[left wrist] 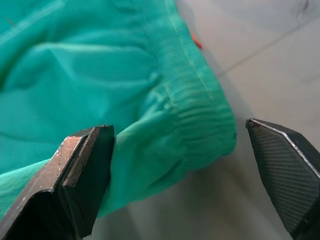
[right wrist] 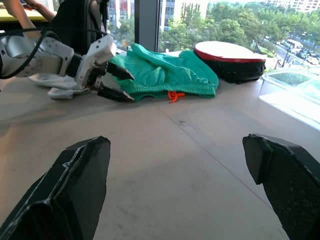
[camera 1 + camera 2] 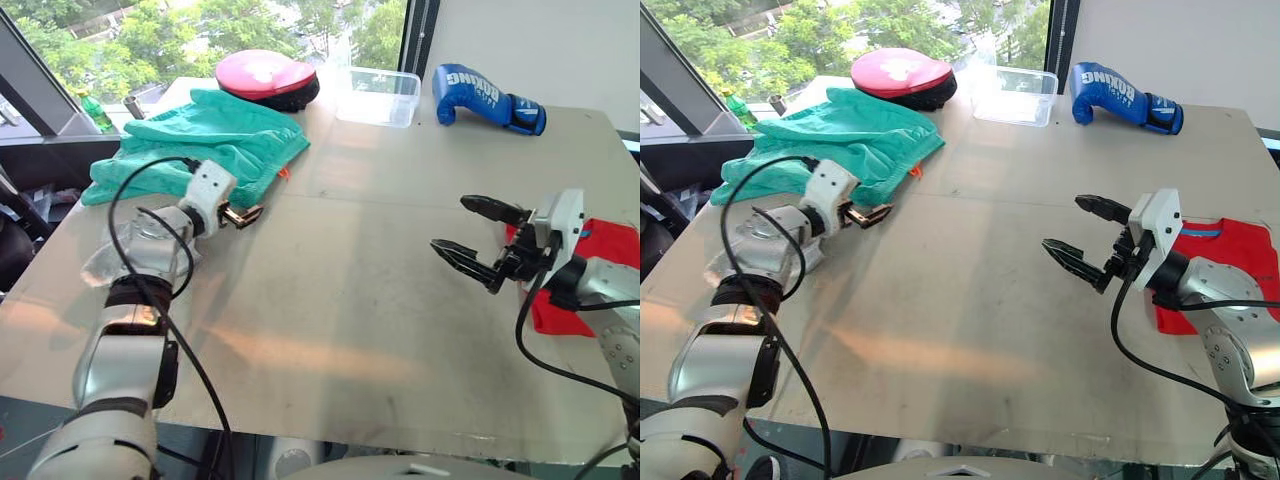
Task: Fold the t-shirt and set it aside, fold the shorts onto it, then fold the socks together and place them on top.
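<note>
The teal-green shorts lie bunched at the table's far left, an orange drawstring poking out at the waistband. My left gripper is open at the shorts' near edge. In the left wrist view the waistband corner sits between its fingers, not pinched. The light grey socks lie crumpled beside the left forearm. The red t-shirt lies folded at the right edge, partly behind my right arm. My right gripper hovers open and empty over bare table, left of the t-shirt.
A red-pink round pad sits behind the shorts. A clear plastic container and a blue boxing glove stand along the far edge. Bare table spans the middle. A person's arm shows beyond the table.
</note>
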You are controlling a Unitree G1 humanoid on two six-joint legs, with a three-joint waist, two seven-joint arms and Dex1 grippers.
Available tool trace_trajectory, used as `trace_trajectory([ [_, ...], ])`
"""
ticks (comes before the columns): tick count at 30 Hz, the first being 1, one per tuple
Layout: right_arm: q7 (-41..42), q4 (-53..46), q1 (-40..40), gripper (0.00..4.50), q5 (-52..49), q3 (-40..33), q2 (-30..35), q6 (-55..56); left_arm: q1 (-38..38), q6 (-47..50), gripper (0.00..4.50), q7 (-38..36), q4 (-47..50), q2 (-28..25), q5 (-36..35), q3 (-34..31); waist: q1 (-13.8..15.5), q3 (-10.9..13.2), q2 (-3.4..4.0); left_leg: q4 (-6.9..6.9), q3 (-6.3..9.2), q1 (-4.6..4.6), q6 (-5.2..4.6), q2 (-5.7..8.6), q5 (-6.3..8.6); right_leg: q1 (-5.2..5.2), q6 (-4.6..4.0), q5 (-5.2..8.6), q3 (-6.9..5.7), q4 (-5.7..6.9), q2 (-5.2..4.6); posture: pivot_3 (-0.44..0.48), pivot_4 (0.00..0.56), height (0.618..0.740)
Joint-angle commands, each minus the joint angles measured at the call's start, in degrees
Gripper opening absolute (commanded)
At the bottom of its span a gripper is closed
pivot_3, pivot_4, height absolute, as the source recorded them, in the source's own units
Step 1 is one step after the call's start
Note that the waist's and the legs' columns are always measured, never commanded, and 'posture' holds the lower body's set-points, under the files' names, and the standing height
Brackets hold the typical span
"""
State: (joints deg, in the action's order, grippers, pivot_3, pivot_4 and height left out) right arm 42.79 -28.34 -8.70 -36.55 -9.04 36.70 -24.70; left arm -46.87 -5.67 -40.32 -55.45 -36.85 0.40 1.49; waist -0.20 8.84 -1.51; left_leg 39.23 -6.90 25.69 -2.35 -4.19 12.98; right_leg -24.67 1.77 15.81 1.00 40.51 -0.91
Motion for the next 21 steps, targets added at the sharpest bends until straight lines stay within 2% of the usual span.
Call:
trace_trajectory([
  [1,0.10,-1.66,0.22,4.50,0.75,-1.21,0.60,1.37,-2.94,-2.31,3.42,-1.13,-3.55,-0.04,1.15,0.11,-0.05,0.00,0.00,0.00,0.01,0.00,0.00,0.00,0.00,0.00,0.00,0.00,-0.02,0.00,0.00,0.000,0.150,0.735],
  [6,0.18,-2.00,2.30,4.50,1.36,-3.03,1.24,1.93,-3.96,-2.23,1.16,-7.14,-0.45,0.78,-0.30,0.21,-0.15,0.00,0.00,0.00,0.04,0.00,0.01,0.00,0.00,0.00,0.00,0.00,-0.02,0.01,0.00,0.000,0.150,0.735],
  [7,0.29,-2.10,2.80,4.50,1.50,-3.30,1.41,1.96,-4.49,-0.86,0.65,-8.95,2.94,2.03,-1.43,0.34,-0.15,0.00,0.00,0.00,0.04,0.00,0.01,0.00,-0.01,0.00,0.00,0.00,-0.02,0.01,0.00,0.000,0.150,0.735],
  [9,0.43,-2.04,3.16,4.50,1.61,-3.67,1.71,1.93,-5.12,2.22,0.06,-11.45,9.00,4.60,-3.36,0.57,0.35,0.00,0.00,0.00,0.09,0.04,0.01,0.01,-0.01,0.01,0.00,0.00,-0.06,0.02,-0.03,0.000,0.150,0.735],
  [15,1.34,-0.56,3.73,4.50,1.58,-5.01,3.70,0.73,-6.39,13.41,0.06,-16.57,26.68,16.34,-5.94,6.79,1.14,-0.01,-0.02,0.08,0.13,0.11,0.20,0.08,-0.12,0.04,0.01,0.00,-0.07,-0.05,-0.05,0.000,0.150,0.735],
  [21,2.17,-0.15,7.39,4.50,0.52,-8.72,7.38,-2.53,-4.60,19.98,0.06,-19.52,36.30,27.19,-7.29,14.89,0.77,-0.02,0.02,-0.04,0.18,0.07,0.21,0.03,-0.13,0.08,0.01,-0.01,0.01,-0.26,0.07,0.000,0.150,0.735],
])
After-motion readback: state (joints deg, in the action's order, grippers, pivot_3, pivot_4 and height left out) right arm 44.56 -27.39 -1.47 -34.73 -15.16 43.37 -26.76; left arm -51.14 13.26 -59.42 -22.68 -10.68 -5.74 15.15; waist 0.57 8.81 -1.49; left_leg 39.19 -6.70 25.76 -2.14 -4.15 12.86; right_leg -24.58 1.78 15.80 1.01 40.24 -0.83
